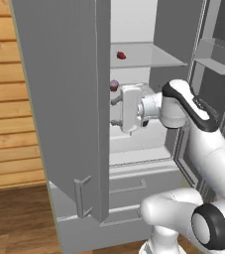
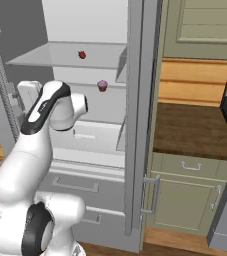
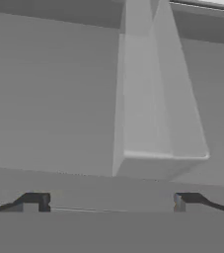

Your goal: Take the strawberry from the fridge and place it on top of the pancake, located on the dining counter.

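Observation:
The fridge (image 1: 64,99) stands with both doors open, its white shelves showing. The strawberry (image 1: 121,55) (image 2: 82,54), tiny and dark red, lies on the upper glass shelf. My gripper (image 1: 115,111) (image 3: 111,202) is open and holds nothing. It is inside the fridge, below the strawberry and at about the level of the lower shelf, pointing sideways at the inner face of the left door. In the hand view its two dark fingertips (image 3: 34,201) stand wide apart before a grey door bin. The pancake and the dining counter are out of view.
A pink-purple cupcake (image 1: 114,85) (image 2: 102,85) sits on the shelf under the strawberry, farther back in the fridge than my hand. The right fridge door (image 2: 137,125) stands edge-on beside a brown countertop (image 2: 195,130) over pale cabinets. Fridge drawers (image 1: 129,186) lie below the arm.

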